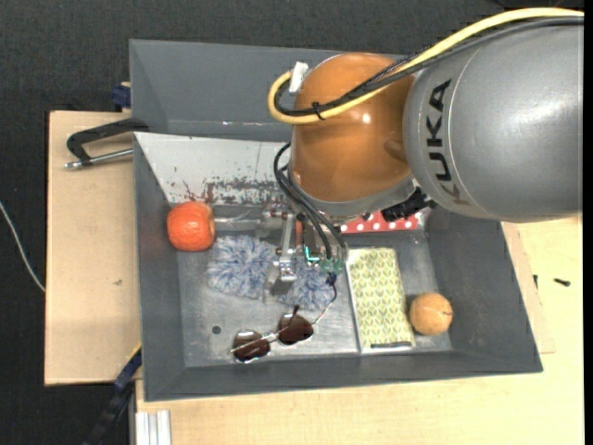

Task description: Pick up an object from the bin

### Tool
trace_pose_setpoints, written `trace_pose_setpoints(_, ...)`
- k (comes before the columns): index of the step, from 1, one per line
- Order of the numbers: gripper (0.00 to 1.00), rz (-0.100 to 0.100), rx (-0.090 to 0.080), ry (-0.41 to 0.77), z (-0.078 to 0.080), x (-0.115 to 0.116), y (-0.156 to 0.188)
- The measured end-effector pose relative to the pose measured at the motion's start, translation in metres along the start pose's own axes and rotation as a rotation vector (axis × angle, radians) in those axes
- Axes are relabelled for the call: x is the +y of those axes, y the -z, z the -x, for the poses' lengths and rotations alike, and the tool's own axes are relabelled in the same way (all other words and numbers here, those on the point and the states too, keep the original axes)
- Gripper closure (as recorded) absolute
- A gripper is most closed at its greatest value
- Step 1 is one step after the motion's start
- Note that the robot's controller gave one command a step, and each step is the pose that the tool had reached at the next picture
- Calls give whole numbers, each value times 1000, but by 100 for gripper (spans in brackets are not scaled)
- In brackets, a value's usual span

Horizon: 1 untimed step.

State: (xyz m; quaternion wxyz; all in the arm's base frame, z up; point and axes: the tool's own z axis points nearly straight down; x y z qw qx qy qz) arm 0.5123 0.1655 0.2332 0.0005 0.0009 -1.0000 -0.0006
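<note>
Where tool (295, 267) hovers, blue cloth (236, 265), seemingly touching, walls (154, 267) well apart

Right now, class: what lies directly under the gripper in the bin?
A fluffy blue-and-white cloth lies under the gripper, in the middle of the bin. The gripper covers the cloth's middle, so what is there, or beneath the cloth, cannot be seen.
</note>
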Motion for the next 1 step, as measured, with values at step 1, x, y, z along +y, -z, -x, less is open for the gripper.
trace_pose_setpoints(1,100,0,-2,-2,1,-1,1)
